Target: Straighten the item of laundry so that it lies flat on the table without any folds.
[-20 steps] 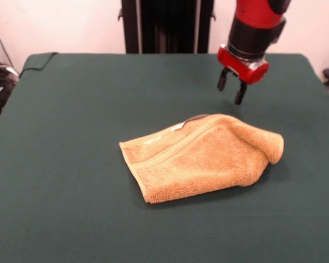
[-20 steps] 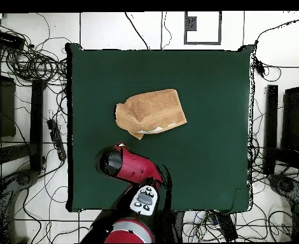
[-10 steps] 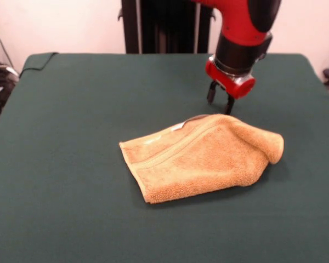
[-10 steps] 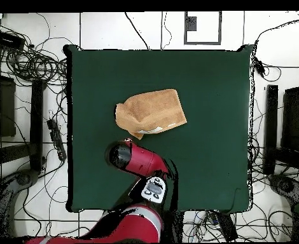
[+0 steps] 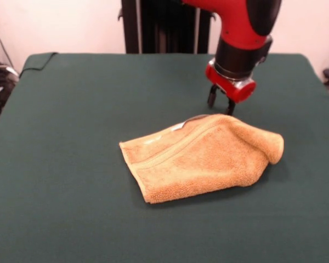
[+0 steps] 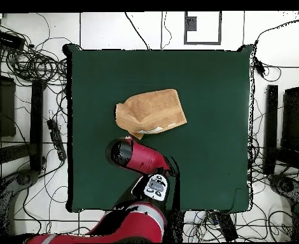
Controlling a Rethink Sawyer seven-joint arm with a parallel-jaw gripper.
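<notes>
One table [image 5: 71,98], dark green cloth cover, fills most of the front view; in the overhead view the same table [image 6: 209,95] shows as one big green rectangle.

One towel [image 5: 200,159], orange-tan terry, lies on the table slightly right of centre in the front view. It is not flat: folded over itself, with a rolled bulge at its right end and a doubled edge along the left and near sides. One flat woven band runs diagonally across the top layer. A small pale patch shows at its far edge, probably the label, too small to be sure. Overhead view: the towel [image 6: 152,112] sits left of the table's centre, in the middle band, folded, with a light patch at the edge nearest the arm.

One arm [image 5: 244,27], red and black, comes down at the right of the front view. One pincer [image 5: 220,102] hangs just behind the towel's far edge, near its far right part. Two dark fingers [image 5: 211,96] point down with a wide gap between them, nothing held. The tips are close to the cloth; contact with towel or table cannot be told. Overhead view: the arm [image 6: 136,155] covers the pincer, with the wrist end just beside the towel's lower left edge.

Cables [image 6: 31,60] lie on the floor round the table.
</notes>
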